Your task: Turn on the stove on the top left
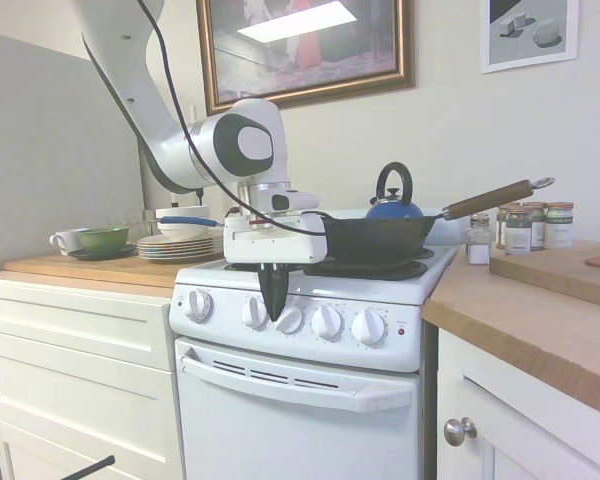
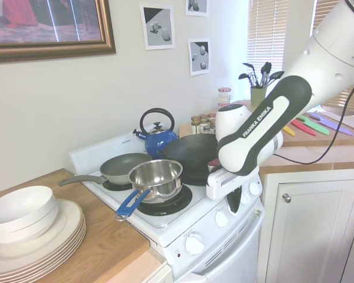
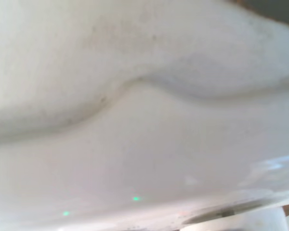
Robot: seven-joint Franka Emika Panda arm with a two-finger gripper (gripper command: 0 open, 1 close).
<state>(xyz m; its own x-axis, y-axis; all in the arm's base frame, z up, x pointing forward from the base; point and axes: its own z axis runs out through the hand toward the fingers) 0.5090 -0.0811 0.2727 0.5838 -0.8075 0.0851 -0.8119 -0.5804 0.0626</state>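
The white stove stands between wooden counters, with five round knobs along its front panel and a small red light at the panel's right end. My gripper points down in front of the panel, its dark fingers pressed together between the second knob and the third knob, holding nothing. In the second exterior view the gripper hangs just off the stove's front edge. The wrist view shows only blurred white stove surface from close up.
On the burners sit a black wok with a wooden handle, a blue kettle, a steel saucepan with a blue handle and a grey frying pan. Stacked plates and bowls and spice jars stand on the counters.
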